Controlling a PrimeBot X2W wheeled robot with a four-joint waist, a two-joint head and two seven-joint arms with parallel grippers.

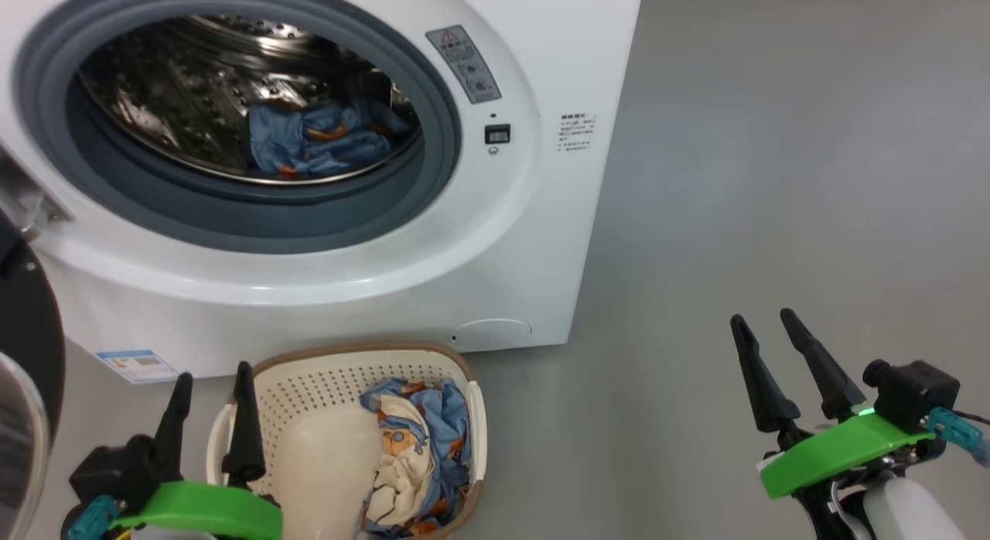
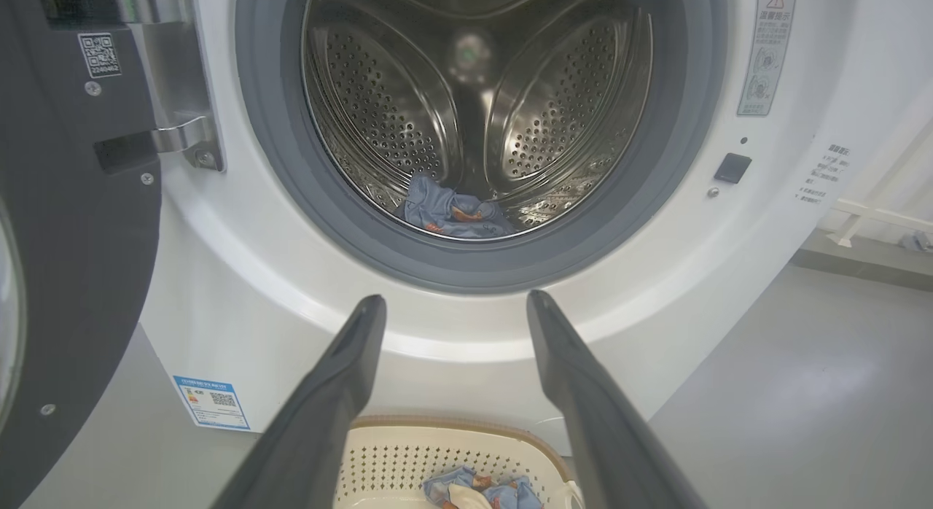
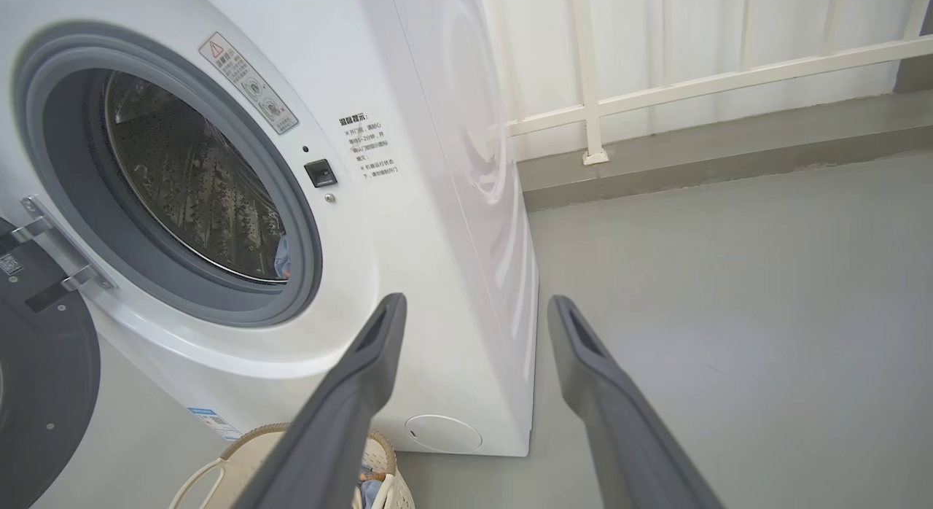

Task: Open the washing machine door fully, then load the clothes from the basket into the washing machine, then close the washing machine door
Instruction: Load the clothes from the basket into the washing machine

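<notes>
The washing machine door [image 1: 31, 346] stood swung wide on its steel hinge [image 2: 175, 130] at the left of the opening, its black rim clear of the mouth, so the washing machine [image 1: 503, 238] was open for loading. The basket [image 1: 309, 381] sat on the floor [image 1: 773, 138] just in front of the machine, below the opening and beside the open door. I judged this placement kept the lift from basket to drum [image 2: 379, 108] short. The clothes [image 1: 418, 439] were split between two places. A bundle of blue, orange-patched and cream fabric lay in the right half of the basket, while one light blue piece [image 1: 313, 141] lay low in the drum behind the grey-blue seal [image 1: 445, 138]. By that, loading looked partly done and the door's closing not yet due. The left hand [image 1: 214, 372] hung at the basket's near-left rim, fingers pointing toward the machine and spread as wide as they go, with nothing between them. Whether a finger brushed the rim I could not tell. The right hand [image 1: 762, 316] was well apart from the basket, over bare floor to the right, likewise fully spread and empty, touching nothing. The left looked the better placed to reach the bundle.
</notes>
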